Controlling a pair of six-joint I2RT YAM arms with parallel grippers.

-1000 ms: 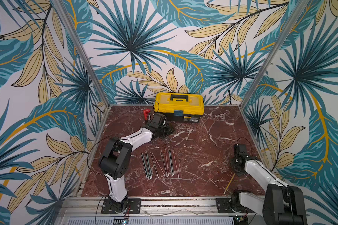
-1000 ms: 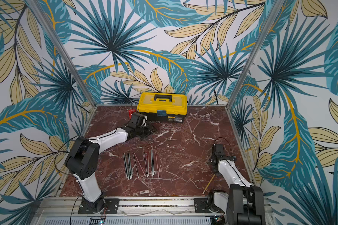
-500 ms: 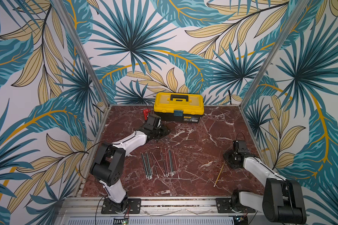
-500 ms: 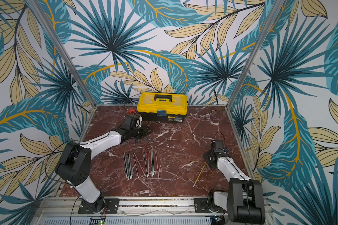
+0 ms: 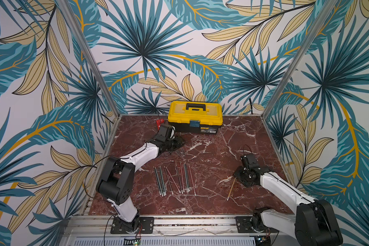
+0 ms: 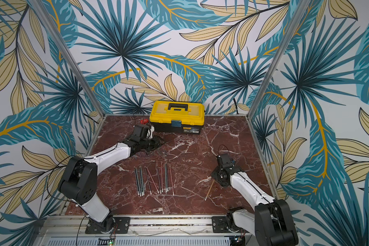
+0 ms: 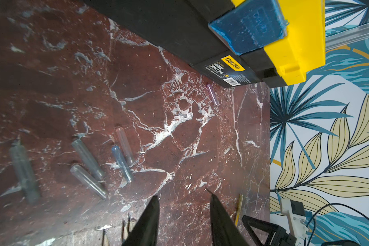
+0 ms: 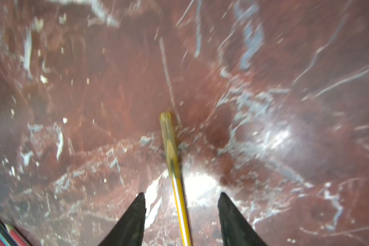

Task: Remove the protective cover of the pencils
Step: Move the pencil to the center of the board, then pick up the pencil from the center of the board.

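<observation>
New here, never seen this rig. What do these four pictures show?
Two robot arms work at a red marble table. Two pictures look down from overhead; the other two come from a camera on each arm's wrist. On the table lie a row of pencils, a yellow toolbox at the back, and one yellow pencil apart, by the right arm. The left wrist view shows loose clear caps. Nothing is held: the left end effector is open and empty; the right end effector is open astride the yellow pencil, whose tip cap is on.

Yellow pencil [image 8: 179, 202] cut off at blurred right-wrist view's edge
</observation>
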